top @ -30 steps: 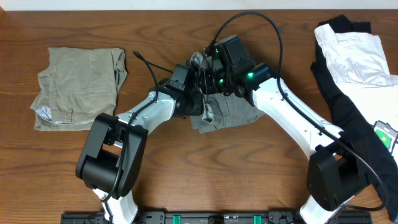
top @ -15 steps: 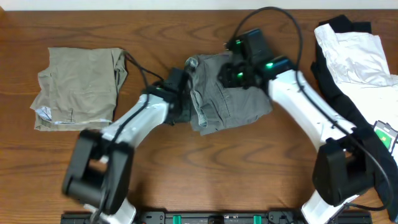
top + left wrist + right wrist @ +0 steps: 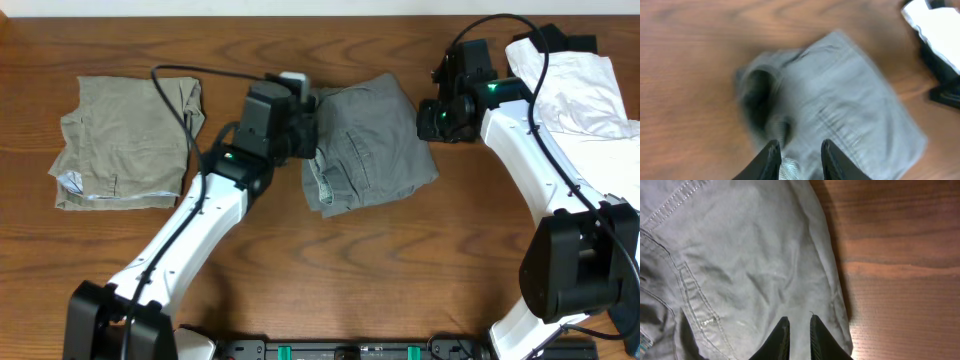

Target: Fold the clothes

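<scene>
- Done: khaki shorts [image 3: 125, 140] are lying folded at left, grey shorts [image 3: 370, 140] mid-table.
- Pending: white garment [image 3: 565, 85] and black garment [image 3: 540, 170] are waiting, heaped at right.
- left gripper [image 3: 799, 157] is hovering spread, empty; right gripper [image 3: 799, 335] nearly pressed together, empty.

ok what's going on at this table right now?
Two arms are folding clothes. The grey shorts lie folded in the middle. The left gripper hovers over their left side with jaws apart, and the right gripper is over their right edge with jaws nearly together. Neither seems to hold cloth. The khaki shorts lie folded at the left. A white garment and a black garment are piled unfolded at the right.
</scene>
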Robot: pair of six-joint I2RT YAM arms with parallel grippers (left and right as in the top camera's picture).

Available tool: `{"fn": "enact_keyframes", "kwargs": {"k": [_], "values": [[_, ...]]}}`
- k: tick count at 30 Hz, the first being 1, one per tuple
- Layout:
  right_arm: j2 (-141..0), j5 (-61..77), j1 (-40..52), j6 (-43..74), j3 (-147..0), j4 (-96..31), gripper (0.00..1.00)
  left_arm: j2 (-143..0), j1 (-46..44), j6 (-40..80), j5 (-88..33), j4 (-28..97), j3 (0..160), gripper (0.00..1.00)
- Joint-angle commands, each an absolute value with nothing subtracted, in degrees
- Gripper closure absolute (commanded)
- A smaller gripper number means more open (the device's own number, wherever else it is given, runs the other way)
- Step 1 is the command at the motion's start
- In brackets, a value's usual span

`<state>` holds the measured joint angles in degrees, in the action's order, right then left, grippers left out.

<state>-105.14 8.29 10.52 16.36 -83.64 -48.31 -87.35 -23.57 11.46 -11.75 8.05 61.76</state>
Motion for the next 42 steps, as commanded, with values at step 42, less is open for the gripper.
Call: {"fn": "enact_keyframes", "kwargs": {"k": [42], "values": [[-108.5, 10.3, 13.4, 11.5, -84.5, -51.4, 0.95, -112.8, -20.4, 14.1, -18.9, 19.9, 62.1, 0.65]]}}
